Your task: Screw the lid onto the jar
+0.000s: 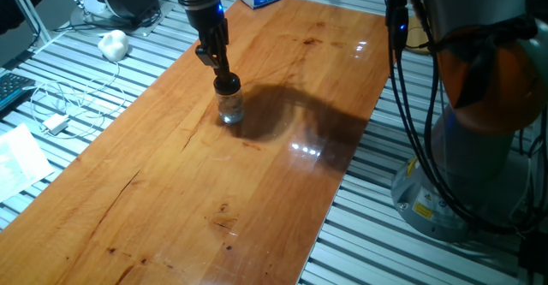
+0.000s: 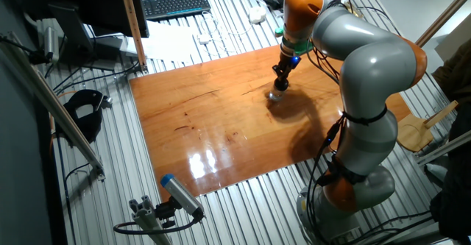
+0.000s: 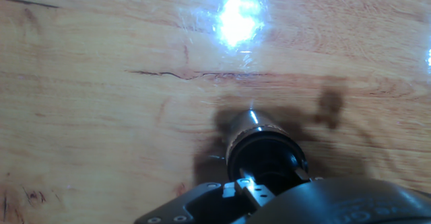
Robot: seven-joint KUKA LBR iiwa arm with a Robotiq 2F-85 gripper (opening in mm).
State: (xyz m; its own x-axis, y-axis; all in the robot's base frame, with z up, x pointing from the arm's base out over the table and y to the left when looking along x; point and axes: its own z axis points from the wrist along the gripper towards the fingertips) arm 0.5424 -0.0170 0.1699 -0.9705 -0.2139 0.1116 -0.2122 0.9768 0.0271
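**Arm Posed Over Jar, Jaws at the Lid**

**Arm pose.** The arm (image 2: 368,76) rises from its base beside the wooden surface (image 1: 214,191), bends over at the upper joints and reaches across the board. The wrist points steeply downward, so the gripper (image 1: 221,69) approaches the jar from above with a slight tilt. A blue indicator light shows on the wrist in both fixed views.

**Jaws.** The jaws are narrowed around the lid (image 1: 227,84), with the black fingers meeting it at its top and side. In the hand view the gripper (image 3: 259,187) body fills the lower edge and the lid (image 3: 267,158) sits directly ahead of it. The fixed views show contact; how firmly the jaws press cannot be told.

**Task items.** The jar (image 1: 230,107) stands upright on the surface, in its far half, nearer the left long edge in one fixed view. The lid sits on top of the jar, level with its mouth. In the other fixed view the jar (image 2: 277,94) appears as a small shiny spot beneath the gripper (image 2: 280,82). The arm's shadow falls on the board beside the jar.

**Surroundings.** A white lumpy ball (image 1: 113,43) lies off the board on the ribbed table (image 1: 377,225), well apart from the jar. A keyboard (image 2: 175,4) lies beyond the far edge.
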